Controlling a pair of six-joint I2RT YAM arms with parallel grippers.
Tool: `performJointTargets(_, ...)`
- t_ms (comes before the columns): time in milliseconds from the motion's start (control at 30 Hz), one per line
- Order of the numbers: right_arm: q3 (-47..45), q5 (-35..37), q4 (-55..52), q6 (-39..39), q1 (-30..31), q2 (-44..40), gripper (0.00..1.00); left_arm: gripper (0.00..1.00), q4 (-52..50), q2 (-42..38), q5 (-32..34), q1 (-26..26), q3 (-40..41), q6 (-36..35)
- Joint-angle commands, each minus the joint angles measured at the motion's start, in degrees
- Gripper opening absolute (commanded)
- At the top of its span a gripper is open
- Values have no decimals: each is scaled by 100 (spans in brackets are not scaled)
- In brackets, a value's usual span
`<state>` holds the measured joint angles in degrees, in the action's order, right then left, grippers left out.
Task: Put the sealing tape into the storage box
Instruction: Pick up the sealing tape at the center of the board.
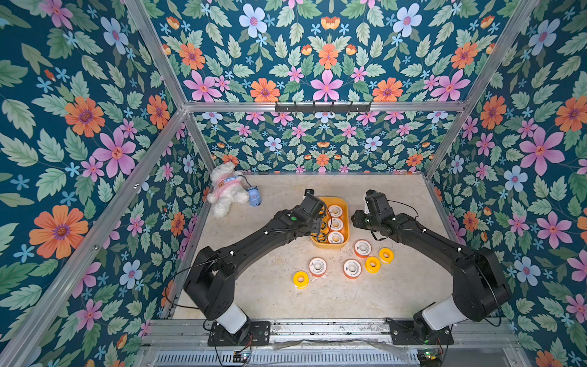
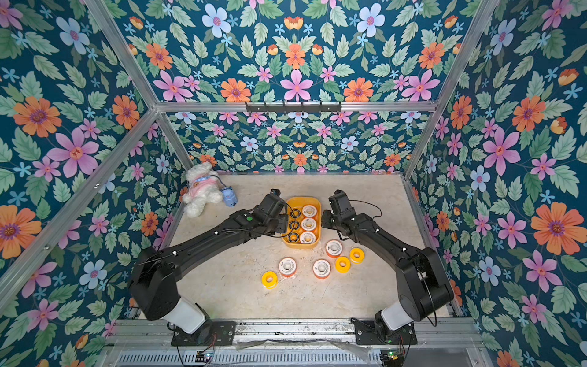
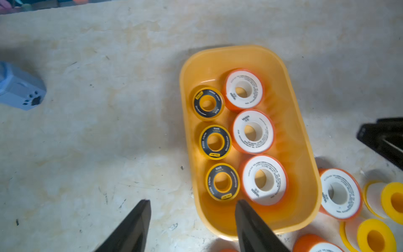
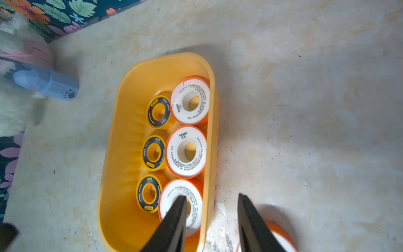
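— Well, how will those tape rolls handle, do you reckon?
— Light and stiff, I'd judge. They look like hard plastic spools, smooth round the edge, so one could slip or shoot off if nipped crookedly. Best to pinch it squarely across the outer rim, or put one finger down the centre hole and the other outside.
— Where are they now?
— Six lie flat in the yellow box (image 3: 290,135): three white-faced ones (image 3: 265,122) in a row along one side, three small black-and-yellow ones (image 3: 204,141) alongside. Six more lie on the table (image 1: 273,295) on the robot's side of the box: three white-and-orange rolls (image 1: 355,272) and three all-yellow rolls (image 1: 368,266).
— And the grippers?
— Both spread and empty. The left gripper (image 3: 193,201) hangs by the box's near end, one finger over the table, the other over the box. The right gripper (image 4: 211,196) straddles the box wall, with one finger above the nearest white-faced roll. I can't tell whether it touches.
— And the surface?
— A pale marbled top, flat and hard, a bit scuffed; a roll set on edge would run on it. Flowered walls (image 1: 79,127) close in three sides, and a plush toy (image 1: 227,190) lies in the far left corner, well apart from the work. There looks to be room round the loose rolls for either arm
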<state>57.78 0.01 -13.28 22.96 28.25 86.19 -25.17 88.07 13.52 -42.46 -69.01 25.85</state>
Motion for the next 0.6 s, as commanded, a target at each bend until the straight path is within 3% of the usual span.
performJointTargets(0, -239, 64, -178, -181, 14, -257, 44, 67, 723, -508, -285, 367, 552, 448)
performJointTargets(100, -546, 27, -186, -232, 78, -472, 46, 67, 1035, -943, -798, 862, 1062, 694)
performJointTargets(200, -752, -27, -235, -248, 191, -522, 47, 67, 1107, -1207, -900, 1108, 1381, 781)
performJointTargets(567, -1054, 101, -271, -160, 556, -157, 48, 67, 1014, -1385, -896, 1292, 1610, 799)
